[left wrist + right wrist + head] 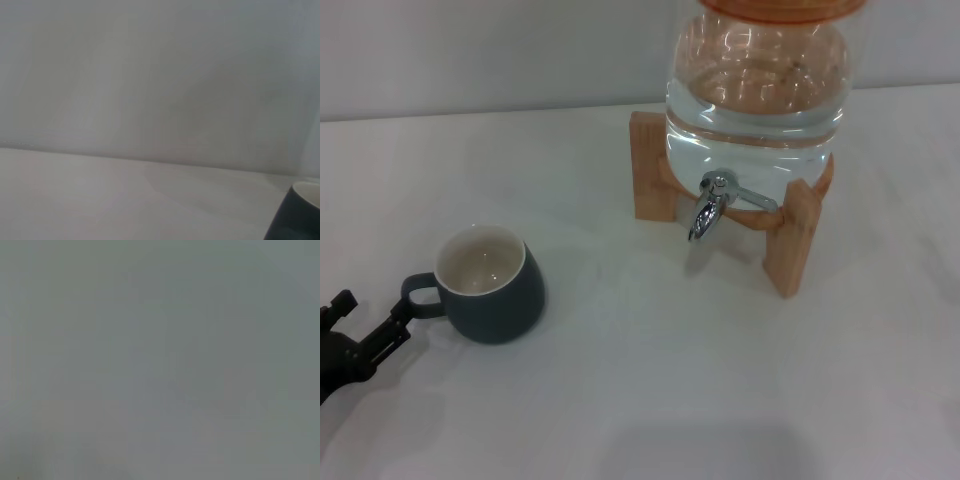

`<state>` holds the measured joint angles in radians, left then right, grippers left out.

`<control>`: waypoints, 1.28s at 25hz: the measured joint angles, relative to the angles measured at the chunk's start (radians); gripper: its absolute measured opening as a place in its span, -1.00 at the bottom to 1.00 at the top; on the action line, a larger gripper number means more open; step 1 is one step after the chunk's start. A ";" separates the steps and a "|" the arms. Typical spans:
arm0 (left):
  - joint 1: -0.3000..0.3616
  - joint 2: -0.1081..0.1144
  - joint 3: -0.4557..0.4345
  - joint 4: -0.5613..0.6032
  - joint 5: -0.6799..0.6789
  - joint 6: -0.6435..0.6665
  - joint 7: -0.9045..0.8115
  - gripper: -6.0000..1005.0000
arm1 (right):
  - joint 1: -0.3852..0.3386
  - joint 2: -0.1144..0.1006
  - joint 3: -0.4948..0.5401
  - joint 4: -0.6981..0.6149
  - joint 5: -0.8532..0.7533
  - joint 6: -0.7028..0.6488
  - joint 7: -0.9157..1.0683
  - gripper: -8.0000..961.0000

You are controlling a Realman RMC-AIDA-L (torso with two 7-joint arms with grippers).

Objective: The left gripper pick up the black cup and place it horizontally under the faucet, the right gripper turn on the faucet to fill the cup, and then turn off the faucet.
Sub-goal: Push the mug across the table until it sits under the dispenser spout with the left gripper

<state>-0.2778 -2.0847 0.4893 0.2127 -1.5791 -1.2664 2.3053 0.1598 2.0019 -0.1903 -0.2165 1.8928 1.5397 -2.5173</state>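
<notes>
L gripper (370, 320) low at near-left edge, fingers apparently spread; R arm out of view.

Left gripper (370, 325): matte black claw, two jointed fingers, blocky angular links, visible just beside black cup (490, 285) handle. No other robot part visible.

**Bare test bench, prob. a lab/demo setup**

Plain white tabletop (620, 400) fills most of the head view; blank pale wall (470, 50) across the top, no decor. Only staged props: glass water jar (756, 90) w/ orange lid on a wooden stand (790, 240), upper right, and a black cup (490, 285) at lower left. Robot claw, the left gripper (360, 335), pokes in at the lower-left edge.
</notes>
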 joint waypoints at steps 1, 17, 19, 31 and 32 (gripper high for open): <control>-0.003 0.000 0.000 0.000 0.001 0.004 -0.002 0.77 | 0.000 0.000 0.000 0.000 0.000 0.000 0.000 0.72; -0.051 0.003 0.000 0.002 0.034 0.069 -0.027 0.73 | 0.001 0.000 0.000 0.004 0.000 -0.004 0.000 0.72; -0.059 0.003 0.000 0.004 0.034 0.071 -0.028 0.72 | 0.001 0.000 0.000 0.005 0.000 -0.004 0.000 0.72; -0.087 0.003 0.000 0.003 0.036 0.099 -0.031 0.64 | 0.003 0.000 0.004 0.005 0.001 -0.005 0.000 0.72; -0.087 0.003 0.000 0.003 0.036 0.098 -0.032 0.64 | 0.003 0.000 0.005 0.005 0.001 -0.005 0.000 0.72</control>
<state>-0.3652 -2.0816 0.4893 0.2154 -1.5431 -1.1685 2.2738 0.1627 2.0018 -0.1856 -0.2116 1.8942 1.5344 -2.5173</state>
